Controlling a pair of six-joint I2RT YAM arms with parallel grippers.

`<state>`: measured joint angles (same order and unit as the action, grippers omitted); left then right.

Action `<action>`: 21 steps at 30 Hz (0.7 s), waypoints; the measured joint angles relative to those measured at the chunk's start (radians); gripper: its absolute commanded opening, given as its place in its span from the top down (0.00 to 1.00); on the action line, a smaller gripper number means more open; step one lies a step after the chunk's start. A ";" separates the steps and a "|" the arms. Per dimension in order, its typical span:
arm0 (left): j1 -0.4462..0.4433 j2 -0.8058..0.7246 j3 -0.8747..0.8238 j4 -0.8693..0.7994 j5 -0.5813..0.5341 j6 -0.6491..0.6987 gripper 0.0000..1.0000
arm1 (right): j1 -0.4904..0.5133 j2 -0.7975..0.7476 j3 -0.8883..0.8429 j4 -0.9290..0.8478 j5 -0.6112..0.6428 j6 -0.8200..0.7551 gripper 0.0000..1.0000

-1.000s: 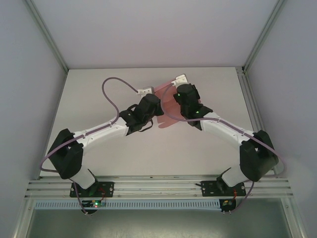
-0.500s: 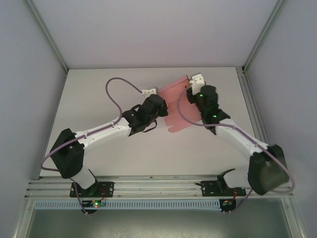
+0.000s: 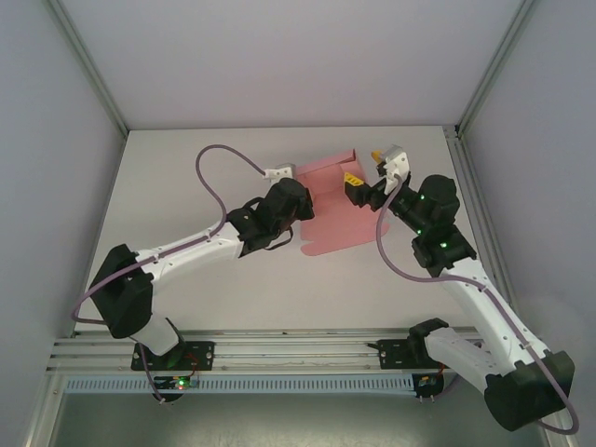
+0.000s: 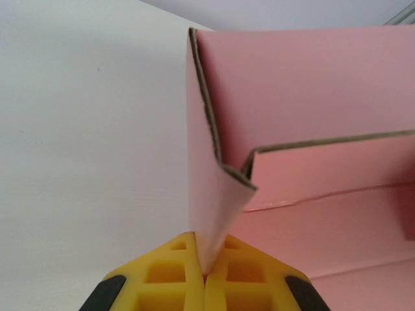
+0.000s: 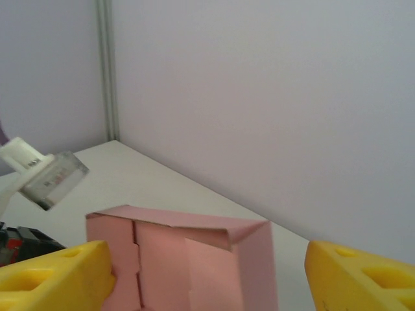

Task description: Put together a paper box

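Note:
The paper box (image 3: 333, 207) is a pink card sheet, partly folded, lying at the middle of the white table (image 3: 186, 177). My left gripper (image 3: 302, 220) is at its left edge. In the left wrist view the left gripper (image 4: 206, 280) is shut, its yellow fingers (image 4: 165, 275) pinching a raised flap of the paper box (image 4: 311, 97). My right gripper (image 3: 365, 168) stands open at the sheet's far right corner. In the right wrist view the right gripper (image 5: 209, 278) has its yellow fingers (image 5: 55, 278) wide apart, with a folded-up wall of the paper box (image 5: 194, 259) between them, untouched.
Grey enclosure walls (image 3: 279, 56) close in the table at the back and sides. An aluminium rail (image 3: 298, 349) runs along the near edge. A purple cable (image 3: 216, 158) loops over the left arm. The left wrist's white camera block (image 5: 42, 172) shows beside the right gripper.
The right gripper has opened, let go of the pink sheet and swung upward. The sheet has spread flatter on the table. The left gripper stays shut on its flap.

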<state>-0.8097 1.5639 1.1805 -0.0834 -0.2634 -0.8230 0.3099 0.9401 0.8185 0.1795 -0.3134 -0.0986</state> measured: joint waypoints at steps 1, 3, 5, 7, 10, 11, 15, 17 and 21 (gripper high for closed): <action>0.001 -0.005 -0.002 0.000 -0.003 0.005 1.00 | 0.000 -0.009 0.000 -0.023 0.028 0.000 0.30; 0.003 -0.014 -0.006 0.000 -0.003 0.016 1.00 | -0.015 -0.016 0.005 -0.079 0.049 -0.002 0.30; 0.005 -0.024 -0.010 0.000 -0.001 0.034 1.00 | -0.056 -0.006 0.031 -0.164 0.019 -0.010 0.32; 0.006 -0.033 -0.012 0.000 0.000 0.048 1.00 | -0.106 0.023 0.070 -0.243 -0.050 -0.029 0.35; 0.006 -0.039 -0.016 0.001 0.005 0.067 1.00 | -0.138 0.071 0.109 -0.312 -0.130 -0.064 0.38; 0.006 -0.040 -0.019 0.001 0.005 0.072 1.00 | -0.138 0.081 0.116 -0.329 -0.147 -0.071 0.38; 0.006 -0.040 -0.026 0.000 0.012 0.090 1.00 | -0.154 0.115 0.131 -0.380 -0.257 -0.112 0.38; 0.006 -0.040 -0.027 0.001 0.012 0.100 1.00 | -0.179 0.113 0.131 -0.396 -0.328 -0.127 0.36; 0.006 -0.041 -0.029 0.001 0.013 0.129 1.00 | -0.235 0.076 0.131 -0.411 -0.435 -0.141 0.31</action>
<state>-0.8032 1.5230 1.1511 -0.0826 -0.2508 -0.6941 0.0750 1.0164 0.9493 -0.2314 -0.7486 -0.2394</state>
